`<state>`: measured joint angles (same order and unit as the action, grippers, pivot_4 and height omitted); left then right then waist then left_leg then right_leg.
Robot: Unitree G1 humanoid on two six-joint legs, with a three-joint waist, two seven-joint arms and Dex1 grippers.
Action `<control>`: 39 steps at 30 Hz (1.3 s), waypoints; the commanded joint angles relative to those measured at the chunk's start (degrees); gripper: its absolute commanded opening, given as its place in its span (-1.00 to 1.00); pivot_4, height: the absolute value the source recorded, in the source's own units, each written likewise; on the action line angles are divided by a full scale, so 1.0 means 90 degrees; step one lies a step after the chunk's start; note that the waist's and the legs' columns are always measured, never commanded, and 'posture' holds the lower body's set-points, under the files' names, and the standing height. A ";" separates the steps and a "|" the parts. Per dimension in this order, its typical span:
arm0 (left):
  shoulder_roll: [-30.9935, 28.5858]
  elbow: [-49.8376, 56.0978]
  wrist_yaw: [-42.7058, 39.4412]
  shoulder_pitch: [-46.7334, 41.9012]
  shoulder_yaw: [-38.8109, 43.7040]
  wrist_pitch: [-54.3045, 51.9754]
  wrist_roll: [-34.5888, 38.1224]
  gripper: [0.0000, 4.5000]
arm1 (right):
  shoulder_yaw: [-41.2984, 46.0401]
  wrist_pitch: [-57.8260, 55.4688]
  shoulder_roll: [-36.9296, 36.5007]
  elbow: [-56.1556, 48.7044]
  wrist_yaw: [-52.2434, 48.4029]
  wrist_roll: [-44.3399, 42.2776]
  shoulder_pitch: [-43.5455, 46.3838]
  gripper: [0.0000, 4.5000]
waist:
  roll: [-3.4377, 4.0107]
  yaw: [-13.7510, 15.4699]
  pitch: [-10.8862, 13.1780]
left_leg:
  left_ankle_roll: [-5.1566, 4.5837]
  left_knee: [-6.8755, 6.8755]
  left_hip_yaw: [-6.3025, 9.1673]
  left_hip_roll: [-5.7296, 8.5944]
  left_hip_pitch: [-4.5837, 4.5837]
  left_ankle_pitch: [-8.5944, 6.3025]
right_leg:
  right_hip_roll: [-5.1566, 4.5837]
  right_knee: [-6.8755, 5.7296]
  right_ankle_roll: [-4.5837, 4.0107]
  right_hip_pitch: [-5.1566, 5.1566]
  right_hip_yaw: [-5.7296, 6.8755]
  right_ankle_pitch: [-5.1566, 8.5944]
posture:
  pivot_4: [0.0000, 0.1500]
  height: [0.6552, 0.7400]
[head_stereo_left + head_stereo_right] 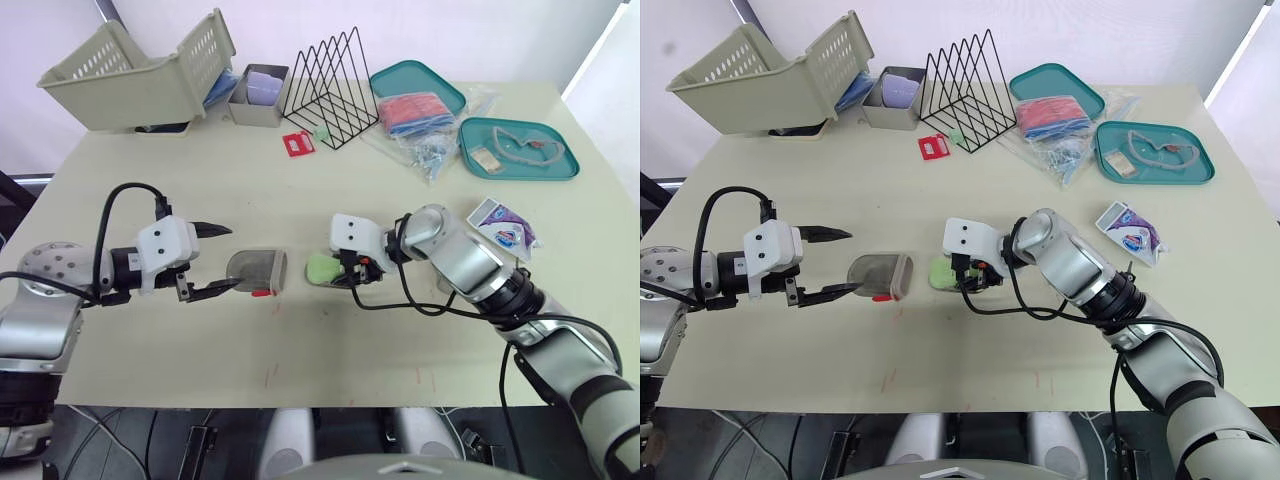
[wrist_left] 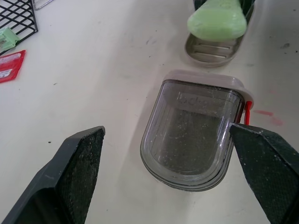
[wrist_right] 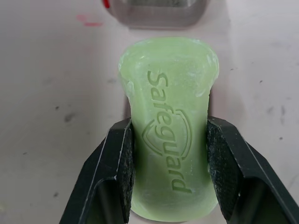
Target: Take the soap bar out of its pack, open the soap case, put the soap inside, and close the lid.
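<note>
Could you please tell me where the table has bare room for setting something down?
The front strip nearest the robot, in front of the lid and soap bar, is bare. So is the band between the red tag and the lid. The back edge, from basket to the right teal tray, is crowded.

"Safeguard" embossed on green soap bar (image 3: pixel 169 135); lid (image 2: pixel 196 133) lettering too faint to read.
</note>
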<state>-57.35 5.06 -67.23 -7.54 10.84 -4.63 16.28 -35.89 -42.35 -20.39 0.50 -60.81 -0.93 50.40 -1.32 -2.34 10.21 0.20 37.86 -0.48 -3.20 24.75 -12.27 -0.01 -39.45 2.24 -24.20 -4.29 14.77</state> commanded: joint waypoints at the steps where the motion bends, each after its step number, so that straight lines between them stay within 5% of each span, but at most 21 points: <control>1: -0.0073 0.0122 0.0059 -0.0039 0.0164 0.0081 0.0004 1.00 | 0.0183 0.0000 0.0090 -0.0154 -0.0007 -0.0081 0.0161 0.18 | 0.0000 0.0000 0.0000 | 0.0000 0.0000 0.0000 0.0000 0.0000 0.0000 | 0.0000 0.0000 0.0000 0.0000 0.0000 0.0000 | 1.00 1.00; 2: -0.0067 0.0098 0.0045 -0.0070 0.0137 0.0094 0.0004 1.00 | 0.0245 -0.0057 0.0108 -0.0189 -0.0019 -0.0132 0.0173 0.59 | 0.0000 0.0000 0.0000 | 0.0000 0.0000 0.0000 0.0000 0.0000 0.0000 | 0.0000 0.0000 0.0000 0.0000 0.0000 0.0000 | 1.00 1.00; 6: -0.0055 -0.0050 -0.0100 -0.0269 -0.0018 0.0121 0.0009 1.00 | 0.0653 -0.0392 0.0039 -0.0591 -0.0136 -0.0523 0.0208 0.99 | 0.0001 0.0007 0.0001 | 0.0000 0.0000 0.0001 0.0000 0.0001 0.0000 | 0.0000 0.0000 0.0000 0.0000 0.0001 0.0000 | 1.00 1.00; 18: -0.0204 -0.1527 -0.1346 -0.1537 -0.0916 0.0294 -0.0260 1.00 | 0.1625 -0.0222 -0.1068 -0.2579 0.0066 -0.1234 -0.1348 0.99 | -0.0001 0.0021 0.0000 | 0.0000 -0.0003 0.0004 0.0002 0.0002 0.0000 | 0.0001 0.0003 -0.0001 0.0001 0.0005 0.0003 | 1.00 1.00; 27: 0.0000 -0.2526 -0.1993 -0.2325 -0.1471 0.0627 -0.0481 1.00 | 0.2344 0.0654 -0.0866 -0.3135 0.0469 -0.1875 -0.2689 0.99 | -0.0001 0.0003 -0.0001 | 0.0000 -0.0006 0.0004 0.0001 0.0001 0.0000 | 0.0005 0.0002 -0.0001 0.0001 0.0001 0.0004 | 1.00 1.00; 39: 0.0263 -0.3232 -0.2184 -0.2653 -0.1887 0.1323 -0.0884 1.00 | 0.2232 0.0717 -0.1025 -0.3167 0.0869 -0.1828 -0.2913 0.99 | 0.0002 0.0053 -0.0004 | 0.0000 0.0000 0.0006 0.0004 -0.0007 0.0000 | 0.0003 0.0001 0.0003 0.0012 0.0001 0.0006 | 1.00 1.00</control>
<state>-55.30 -22.86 -86.67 -31.85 -4.61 6.48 10.68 -16.55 -36.86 -29.17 -25.55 -53.30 -16.64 24.00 -1.30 -1.87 10.18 0.20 37.86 -0.43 -3.16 24.67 -12.26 0.02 -39.45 2.27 -24.09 -4.29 14.82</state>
